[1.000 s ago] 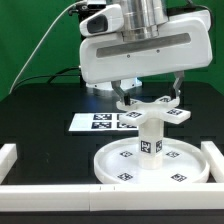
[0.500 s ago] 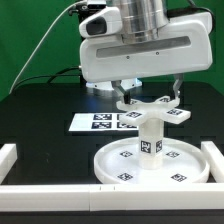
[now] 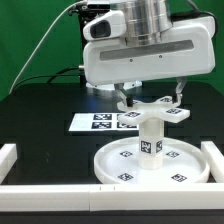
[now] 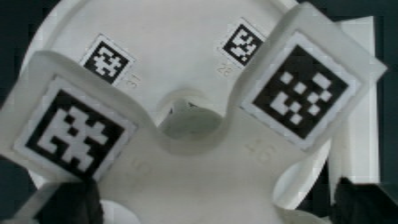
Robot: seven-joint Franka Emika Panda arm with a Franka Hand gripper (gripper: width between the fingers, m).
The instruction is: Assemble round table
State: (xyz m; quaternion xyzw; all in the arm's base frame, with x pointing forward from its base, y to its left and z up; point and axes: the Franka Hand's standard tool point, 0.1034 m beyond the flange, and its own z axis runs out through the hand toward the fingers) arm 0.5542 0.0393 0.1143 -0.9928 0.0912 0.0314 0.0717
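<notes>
The large round disc point(image 3: 120, 165) lies flat on the black table near the front rail. The short thick post point(image 3: 149, 140) stands upright at its centre. The armed foot piece point(image 3: 152, 110) sits on top of the post. My gripper point(image 3: 150, 100) hangs straight above it, with the fingers point(image 3: 122, 98) spread wide to either side of the foot piece. In the wrist view the foot piece point(image 4: 187, 120) fills the picture with its tagged arms. The dark fingertips point(image 4: 63, 200) show at the frame's edges, and my gripper point(image 4: 205, 205) looks open around the piece.
The marker board point(image 3: 98, 122) lies flat behind the disc toward the exterior view's left. White rails run along the front point(image 3: 50, 172), the left point(image 3: 8, 154) and the right point(image 3: 212, 152) of the black surface. A green backdrop stands behind.
The gripper hand has turned slightly about its vertical axis over the foot piece. The disc, post and foot piece have not visibly moved.
</notes>
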